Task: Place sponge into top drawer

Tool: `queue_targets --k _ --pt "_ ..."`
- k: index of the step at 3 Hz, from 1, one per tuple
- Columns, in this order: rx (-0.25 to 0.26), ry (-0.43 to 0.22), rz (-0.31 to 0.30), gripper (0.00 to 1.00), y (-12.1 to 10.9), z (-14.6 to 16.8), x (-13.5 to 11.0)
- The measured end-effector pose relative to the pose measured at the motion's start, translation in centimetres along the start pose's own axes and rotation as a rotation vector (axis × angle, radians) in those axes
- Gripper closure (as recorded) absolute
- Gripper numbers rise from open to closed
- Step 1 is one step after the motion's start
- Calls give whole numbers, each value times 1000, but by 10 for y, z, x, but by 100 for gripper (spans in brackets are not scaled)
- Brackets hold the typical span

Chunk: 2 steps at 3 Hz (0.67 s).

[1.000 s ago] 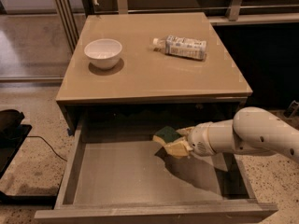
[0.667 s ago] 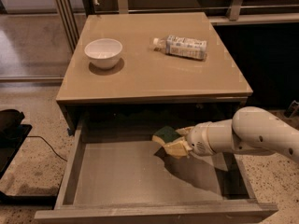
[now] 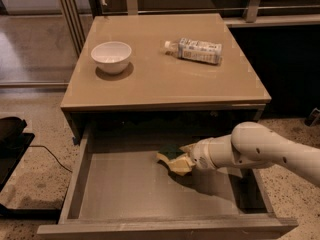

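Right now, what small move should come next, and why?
Probably lower slightly and open the pincer: it grips the sponge over the bare floor of the top drawer, and the shadow beneath suggests it hangs just above.

Single camera, set high, looking steeply down and forward. The gripper (image 3: 178,161), clamped on the sponge (image 3: 170,151), sits low and just right of frame centre at close range. The top drawer (image 3: 130,196) opens camera-side of it; the table (image 3: 165,79) lies beyond it.
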<state>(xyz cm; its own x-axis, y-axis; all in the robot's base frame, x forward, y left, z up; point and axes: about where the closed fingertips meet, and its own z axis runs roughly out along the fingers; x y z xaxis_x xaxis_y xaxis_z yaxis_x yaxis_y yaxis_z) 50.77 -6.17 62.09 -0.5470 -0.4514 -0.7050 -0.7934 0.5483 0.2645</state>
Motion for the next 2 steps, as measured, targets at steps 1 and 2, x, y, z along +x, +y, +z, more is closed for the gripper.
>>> queue_targets --k 1,2 --pt "-2 0 1 81 0 1 0" --pt "-2 0 1 58 0 1 0"
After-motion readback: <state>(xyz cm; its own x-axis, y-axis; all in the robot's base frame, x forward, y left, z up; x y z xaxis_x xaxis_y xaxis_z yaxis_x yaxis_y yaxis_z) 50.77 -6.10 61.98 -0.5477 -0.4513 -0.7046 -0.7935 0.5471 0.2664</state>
